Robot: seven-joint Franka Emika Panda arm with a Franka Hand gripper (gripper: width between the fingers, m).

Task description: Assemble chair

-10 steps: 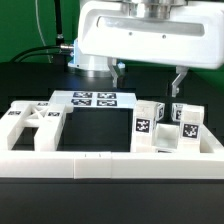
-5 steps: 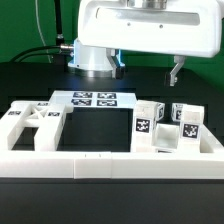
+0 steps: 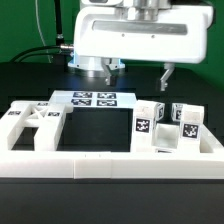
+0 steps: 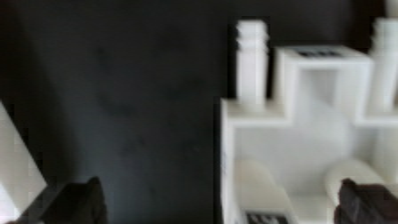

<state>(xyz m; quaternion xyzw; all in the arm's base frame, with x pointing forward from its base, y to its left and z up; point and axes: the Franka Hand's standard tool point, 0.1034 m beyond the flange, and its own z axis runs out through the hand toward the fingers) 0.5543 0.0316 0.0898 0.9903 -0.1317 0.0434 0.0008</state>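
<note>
The chair parts [image 3: 146,122] are all loose on the black table [image 3: 95,128], and none of them is in the gripper [image 3: 138,74]. They're plain white plastic, matte and hard-edged. At the exterior view's left lies a frame of two thick bars joined by an X-shaped brace. At the exterior view's right is a bunch of chunky blocks [image 3: 186,122] standing close together, with black-and-white square tags on their faces. The wrist view is pretty blurry, but you can make out one white piece with a squared notch [image 4: 317,95] and a thin ribbed post just beside it.

Behind the bare middle of the table lies the marker board [image 3: 95,99], thin and flat, covered in tags. A long white rail [image 3: 110,160] runs along the front and hides the parts' lower edges from the exterior view.

The gripper hangs above, well clear of the blocks. Its dark fingers [image 3: 167,76] are spread wide apart with nothing between them. Further back there's a green backdrop [image 3: 25,25] with black cables [image 3: 42,52] hanging in front of it.
</note>
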